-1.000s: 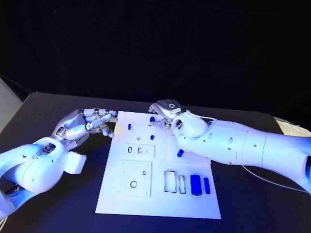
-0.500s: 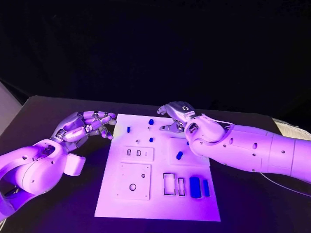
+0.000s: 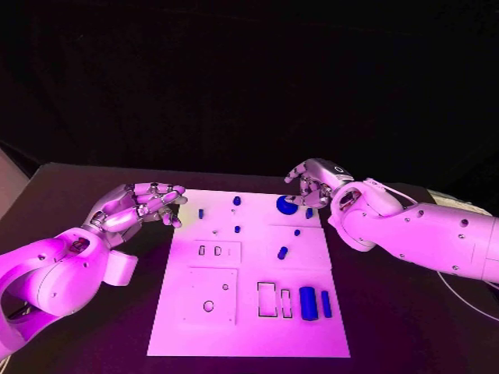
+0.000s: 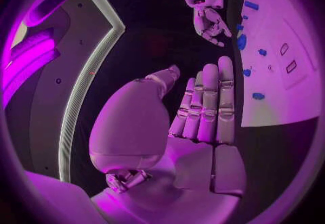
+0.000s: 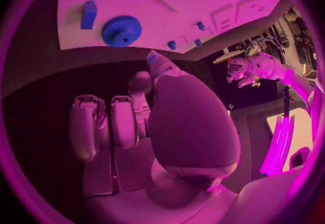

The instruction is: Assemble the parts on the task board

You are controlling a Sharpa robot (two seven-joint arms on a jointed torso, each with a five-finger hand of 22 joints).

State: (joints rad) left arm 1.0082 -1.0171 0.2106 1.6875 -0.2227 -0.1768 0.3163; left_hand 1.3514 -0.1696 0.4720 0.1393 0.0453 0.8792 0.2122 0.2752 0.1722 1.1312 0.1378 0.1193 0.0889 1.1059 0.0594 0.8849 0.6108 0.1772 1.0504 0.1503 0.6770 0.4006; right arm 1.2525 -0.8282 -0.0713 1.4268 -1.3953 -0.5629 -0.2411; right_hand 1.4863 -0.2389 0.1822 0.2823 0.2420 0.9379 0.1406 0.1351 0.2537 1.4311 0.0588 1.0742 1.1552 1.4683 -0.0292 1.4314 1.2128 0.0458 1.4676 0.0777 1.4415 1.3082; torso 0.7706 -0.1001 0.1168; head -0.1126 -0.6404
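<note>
A white task board (image 3: 249, 312) is seen lying in the middle of the black table (image 3: 407, 327), running from the centre of the head view down toward its lower edge. Near the board's upper right corner a round blue gear (image 3: 287, 205) is seen lying flat, with a small blue block (image 5: 89, 14) just beside it in the right wrist view. Smaller blue parts are scattered across the upper half of the board, among them a short peg (image 3: 237, 201) at upper centre and an oblong piece (image 3: 282, 252) near the middle. At the lower right of the board a large blue bar (image 3: 307, 302) is lying flat, with a thinner one (image 3: 326, 304) just beside it. The right hand (image 3: 317, 184) is held at the board's upper right corner, just above the gear; its fingers are curled inward and nothing is seen in them. The left hand (image 3: 137, 206) is held off the board's upper left edge, released, its fingers loosely apart and grasping nothing
</note>
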